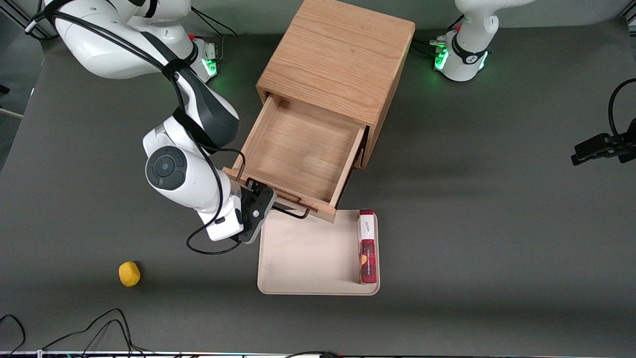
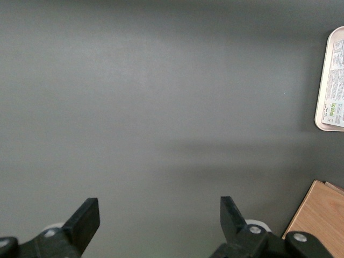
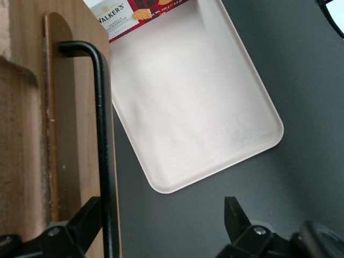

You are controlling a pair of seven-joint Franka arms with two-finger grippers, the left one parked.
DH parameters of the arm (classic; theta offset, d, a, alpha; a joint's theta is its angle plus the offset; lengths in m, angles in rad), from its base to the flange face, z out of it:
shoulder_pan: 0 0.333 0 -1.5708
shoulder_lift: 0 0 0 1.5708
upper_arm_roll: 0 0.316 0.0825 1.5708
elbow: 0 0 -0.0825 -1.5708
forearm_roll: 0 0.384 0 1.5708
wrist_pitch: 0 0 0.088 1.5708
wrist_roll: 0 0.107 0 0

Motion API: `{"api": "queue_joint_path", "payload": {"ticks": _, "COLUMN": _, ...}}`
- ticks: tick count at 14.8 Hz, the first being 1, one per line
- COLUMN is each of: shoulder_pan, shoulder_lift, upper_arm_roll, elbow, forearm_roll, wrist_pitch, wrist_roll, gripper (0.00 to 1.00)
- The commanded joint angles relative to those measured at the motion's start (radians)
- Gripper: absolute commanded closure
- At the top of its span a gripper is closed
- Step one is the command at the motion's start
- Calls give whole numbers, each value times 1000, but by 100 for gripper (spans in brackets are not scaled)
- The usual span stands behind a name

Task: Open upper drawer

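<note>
Cabinet (image 1: 343,59) mid-table; upper drawer (image 1: 298,154) pulled well out, box interior bare. Cream tray (image 1: 308,253) nearer the camera, red biscuit box (image 1: 367,246) in it. Gripper (image 1: 258,199) at the black handle (image 3: 102,134), fingers (image 3: 236,217) spread, not clamping.

The front view looks steeply down on the whole table. The right wrist view sits close above the gripper (image 3: 166,223), facing the drawer handle (image 3: 102,140). Every view shares the tray (image 1: 308,251).
</note>
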Motion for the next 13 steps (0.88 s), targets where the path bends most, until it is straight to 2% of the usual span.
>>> {"api": "queue_joint_path", "payload": {"ticks": 1, "shoulder_pan": 2, "shoulder_lift": 19, "upper_arm_roll": 8, "elbow": 32, "forearm_roll": -9, "wrist_pitch": 11, "wrist_roll": -15, "gripper": 0}}
{"api": "queue_joint_path", "payload": {"ticks": 3, "shoulder_pan": 2, "shoulder_lift": 5, "upper_arm_roll": 10, "elbow": 37, "forearm_roll": -7, "wrist_pitch": 9, "wrist_roll": -14, "gripper": 0}}
{"api": "queue_joint_path", "payload": {"ticks": 6, "shoulder_pan": -12, "shoulder_lift": -69, "upper_arm_roll": 2, "elbow": 37, "forearm_roll": 80, "wrist_pitch": 9, "wrist_roll": -8, "gripper": 0}}
{"api": "queue_joint_path", "payload": {"ticks": 8, "shoulder_pan": -27, "shoulder_lift": -154, "upper_arm_roll": -65, "elbow": 31, "forearm_roll": 147, "wrist_pitch": 9, "wrist_roll": 18, "gripper": 0}}
{"api": "queue_joint_path", "payload": {"ticks": 10, "shoulder_pan": -44, "shoulder_lift": -248, "upper_arm_roll": -140, "elbow": 23, "forearm_roll": 271, "wrist_pitch": 9, "wrist_roll": 18, "gripper": 0}}
{"api": "queue_joint_path", "payload": {"ticks": 11, "shoulder_pan": -51, "shoulder_lift": -314, "upper_arm_roll": -171, "elbow": 2, "forearm_roll": 313, "wrist_pitch": -2, "wrist_roll": 20, "gripper": 0}}
{"api": "queue_joint_path", "payload": {"ticks": 13, "shoulder_pan": -64, "shoulder_lift": -447, "upper_arm_roll": -246, "elbow": -116, "forearm_roll": 338, "wrist_pitch": -5, "wrist_roll": 27, "gripper": 0}}
